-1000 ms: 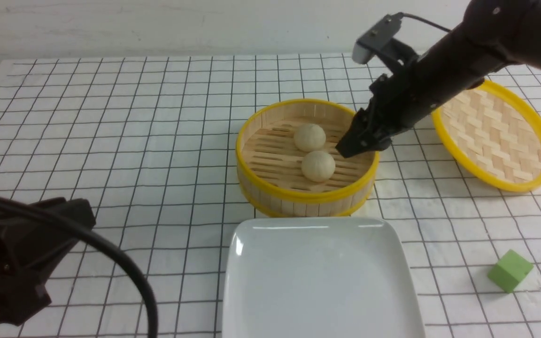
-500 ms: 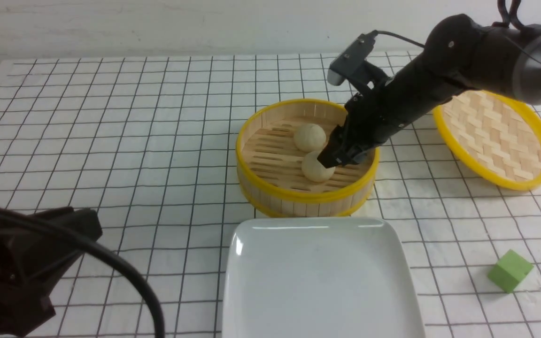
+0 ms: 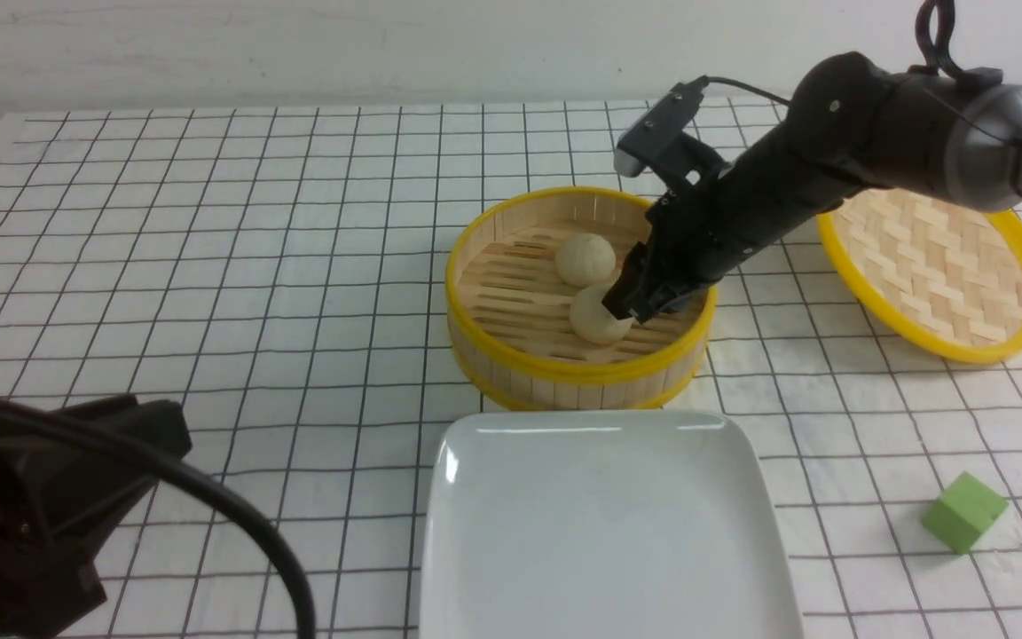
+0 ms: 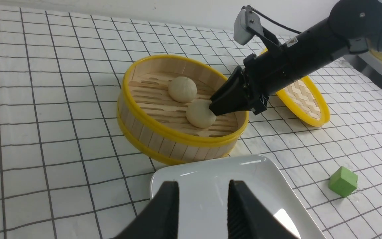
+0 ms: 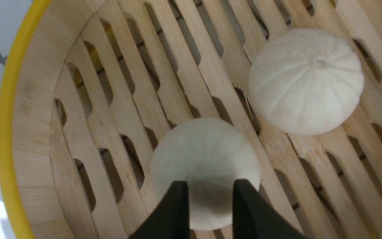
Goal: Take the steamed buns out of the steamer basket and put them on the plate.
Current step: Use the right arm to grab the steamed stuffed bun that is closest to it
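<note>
Steamed buns both sit in the steamer basket; one lies at the tips of our right pincer, jaws set narrow, though we cannot tell if clamped. A shallow pinch could drop it short of the plate.

Cream buns, yellow-rimmed basket, white plate, green cube, black-gridded cloth.

desk: steamer basket at centre | in basket: far bun at 12 o'clock, near bun at 6 o'clock, just beside each other | right pincer on near bun, reaching in from 2 o'clock | plate at 6 o'clock of basket, just beside | lid at 3 o'clock, near | cube at 4 o'clock, well apart
</note>
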Robot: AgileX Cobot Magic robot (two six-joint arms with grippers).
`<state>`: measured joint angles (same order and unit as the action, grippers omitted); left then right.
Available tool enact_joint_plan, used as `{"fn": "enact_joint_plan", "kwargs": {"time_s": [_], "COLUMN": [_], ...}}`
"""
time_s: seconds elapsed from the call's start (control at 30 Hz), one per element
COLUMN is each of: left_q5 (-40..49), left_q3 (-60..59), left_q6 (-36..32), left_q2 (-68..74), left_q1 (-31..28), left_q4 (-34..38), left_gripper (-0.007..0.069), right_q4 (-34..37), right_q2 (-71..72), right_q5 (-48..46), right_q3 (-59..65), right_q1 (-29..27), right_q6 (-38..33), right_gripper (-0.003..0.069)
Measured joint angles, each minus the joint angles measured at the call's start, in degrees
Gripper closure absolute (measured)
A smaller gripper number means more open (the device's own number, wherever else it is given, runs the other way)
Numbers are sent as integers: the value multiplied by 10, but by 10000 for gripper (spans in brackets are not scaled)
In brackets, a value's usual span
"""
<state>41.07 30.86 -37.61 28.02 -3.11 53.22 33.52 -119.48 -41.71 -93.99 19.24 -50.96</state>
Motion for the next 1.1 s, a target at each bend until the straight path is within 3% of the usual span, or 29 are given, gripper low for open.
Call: {"fn": "enact_joint_plan", "kwargs": {"time_s": [0.13,0.27,0.6,1.1], "left_q5": [0,3,6,0], "left_q3": [0,0,0,0], "left_q6": [0,0,0,0], "left_q2": [0,0,0,0], "left_q1": [0,0,0,0], "left_q4": [-1,-1,-5,-10], "left_gripper": [382,382,382,382], "right_q4": [3,9,-6,-44], "right_q2": [-12,-34,-5,163], "right_q5": [2,6,16,3], "right_q3": [-1,-1,-6,-5], "right_q1": [1,11,28,28], "right_q6": [0,0,-2,20], "right_gripper": [610,660,663,655]}}
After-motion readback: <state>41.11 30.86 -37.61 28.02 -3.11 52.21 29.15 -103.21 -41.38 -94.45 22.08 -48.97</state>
